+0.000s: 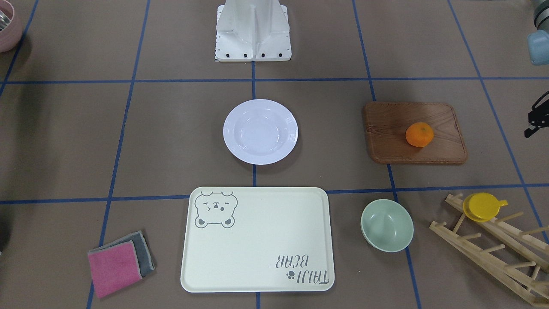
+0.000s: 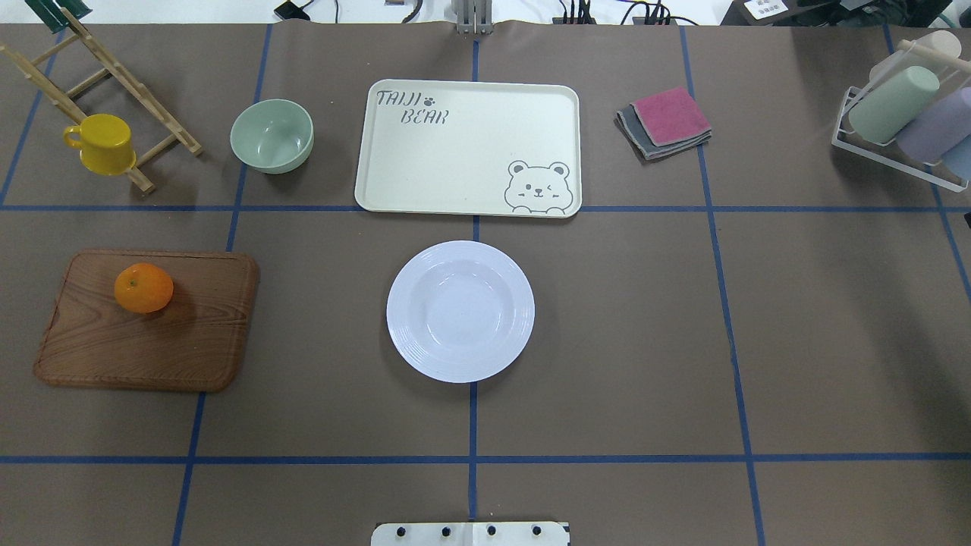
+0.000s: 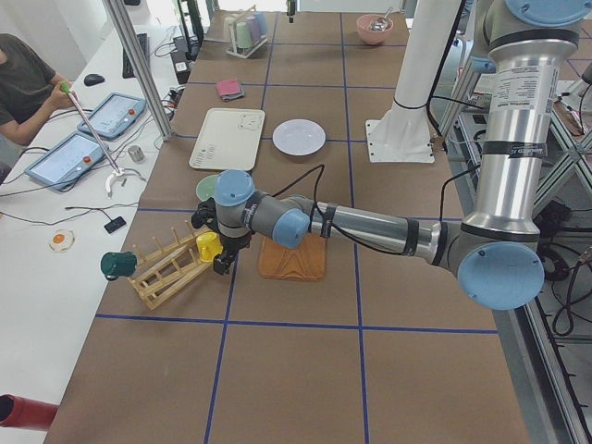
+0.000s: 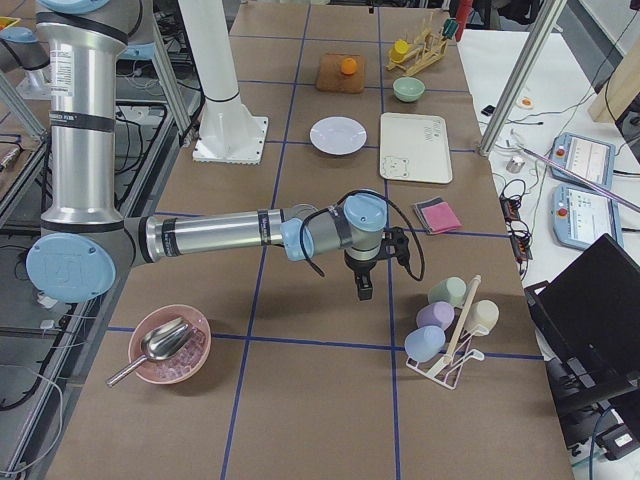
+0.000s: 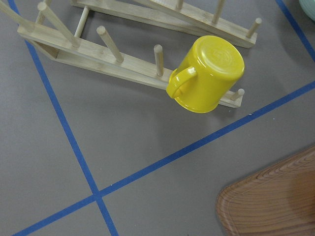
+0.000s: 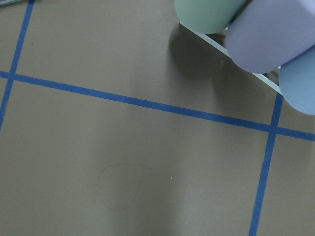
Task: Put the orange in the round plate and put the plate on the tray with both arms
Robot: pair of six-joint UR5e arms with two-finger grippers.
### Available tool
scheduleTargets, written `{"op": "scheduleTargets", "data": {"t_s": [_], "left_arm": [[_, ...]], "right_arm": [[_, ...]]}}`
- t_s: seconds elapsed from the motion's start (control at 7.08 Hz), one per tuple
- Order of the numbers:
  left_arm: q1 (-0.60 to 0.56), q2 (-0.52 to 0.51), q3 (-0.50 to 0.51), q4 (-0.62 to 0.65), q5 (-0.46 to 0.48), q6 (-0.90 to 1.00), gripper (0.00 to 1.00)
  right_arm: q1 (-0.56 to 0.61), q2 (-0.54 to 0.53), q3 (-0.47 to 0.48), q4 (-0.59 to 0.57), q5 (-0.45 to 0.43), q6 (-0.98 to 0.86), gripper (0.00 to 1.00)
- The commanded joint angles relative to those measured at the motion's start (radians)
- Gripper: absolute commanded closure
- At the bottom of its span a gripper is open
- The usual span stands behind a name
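The orange [image 2: 143, 287] sits on a brown wooden board [image 2: 152, 334] at the table's left. The white round plate [image 2: 460, 311] lies bare at the table's middle, with the cream tray [image 2: 463, 163] just beyond it, nothing on it. My left gripper [image 3: 223, 265] hangs above the table between the board and a wooden rack; only a black part of it shows at the edge of the front-facing view [image 1: 537, 119], and it is open. My right gripper [image 4: 363, 288] hovers far to the right, near a cup rack; it is open too.
A pale green bowl [image 2: 272, 135] stands left of the tray. A yellow cup [image 5: 206, 73] hangs on the wooden rack [image 2: 91, 83] at the far left. Folded pink and grey cloths [image 2: 665, 121] lie right of the tray. A rack of pastel cups [image 2: 903, 125] is at the far right.
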Motion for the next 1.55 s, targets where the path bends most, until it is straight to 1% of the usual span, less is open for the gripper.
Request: {"op": "scheduleTargets", "data": {"t_s": [0.0,0.42,0.57,0.71,0.85,0.99,1.13,1.27,1.41], "left_arm": [[0.001,0.011,-0.005,-0.003,0.001,0.0,0.0],[0.001,0.014,-0.008,-0.007,-0.001,0.0,0.0],[0.005,0.014,-0.011,-0.015,-0.001,-0.052,0.0],[0.029,0.025,-0.028,-0.076,-0.001,-0.083,0.0],[0.063,0.04,-0.063,-0.098,0.004,-0.18,0.0],[0.131,0.042,-0.127,-0.098,0.015,-0.3,0.01],[0.194,0.043,-0.175,-0.096,0.054,-0.358,0.01],[0.287,0.043,-0.195,-0.096,0.135,-0.452,0.01],[0.366,0.04,-0.203,-0.096,0.183,-0.507,0.01]], "right_arm": [[0.002,-0.008,0.003,0.001,-0.002,0.0,0.0],[0.004,-0.013,0.006,0.001,0.0,0.0,0.0],[0.004,-0.011,0.007,0.001,0.0,0.0,0.0],[0.004,-0.013,0.009,0.001,0.0,0.0,0.0],[0.004,-0.013,0.009,0.001,0.0,0.001,0.0],[0.004,-0.013,0.014,0.001,0.001,0.001,0.0],[0.004,-0.013,0.015,0.001,0.001,0.003,0.0],[0.004,-0.013,0.015,0.001,0.001,0.004,0.0],[0.004,-0.013,0.015,0.001,0.001,0.004,0.0]]}}
